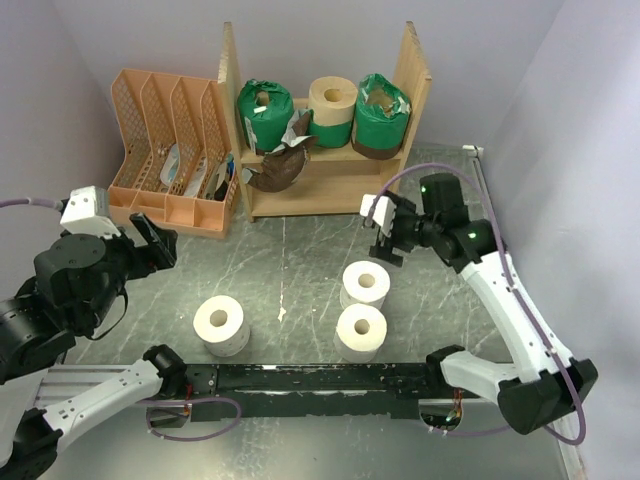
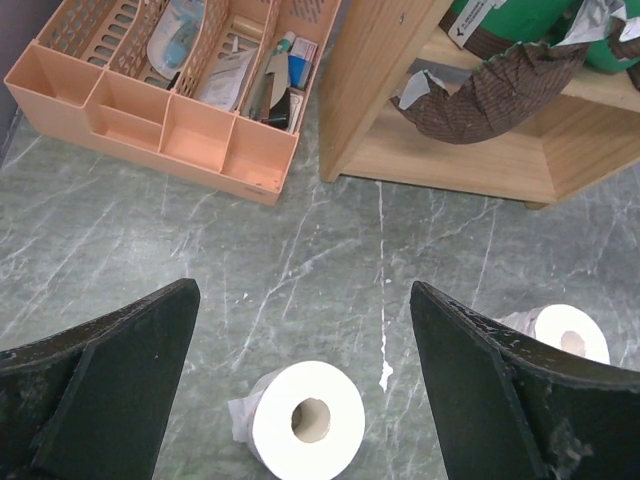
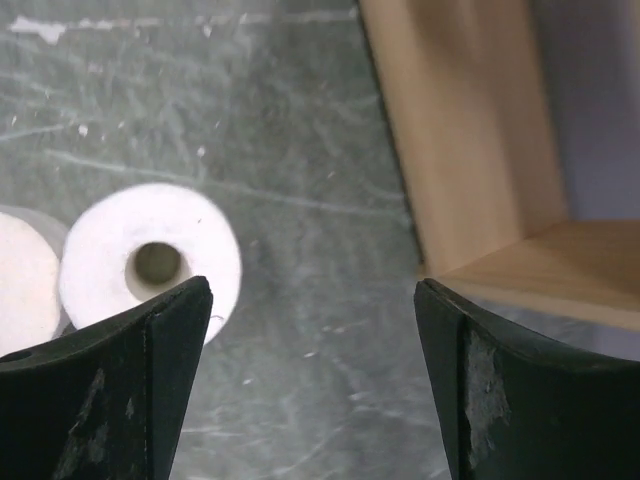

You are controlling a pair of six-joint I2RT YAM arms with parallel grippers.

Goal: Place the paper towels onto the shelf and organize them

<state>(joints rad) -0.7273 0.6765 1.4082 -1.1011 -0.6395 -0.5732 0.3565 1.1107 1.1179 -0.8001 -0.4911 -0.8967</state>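
Note:
The wooden shelf [image 1: 414, 82] stands at the back. Its upper board carries a green-wrapped roll [image 1: 263, 114], a cream roll [image 1: 332, 108] still wrapped in green at its lower part and another green-wrapped roll [image 1: 381, 115]. A crumpled brown wrapper [image 1: 281, 166] sags off that board's front. Three bare white paper towels stand on the table: one at the left [image 1: 221, 324], two at the right [image 1: 365, 284] [image 1: 361, 331]. My left gripper [image 1: 158, 240] hovers open, high above the left roll [image 2: 305, 420]. My right gripper [image 1: 386, 248] is open and empty in front of the shelf [image 3: 470, 140], just behind the right-hand roll [image 3: 150, 255].
An orange lattice file rack [image 1: 165, 150] holding small items stands left of the shelf, close to my left gripper. The grey walls close in on both sides. A black rail [image 1: 310, 378] runs along the near edge between the arm bases.

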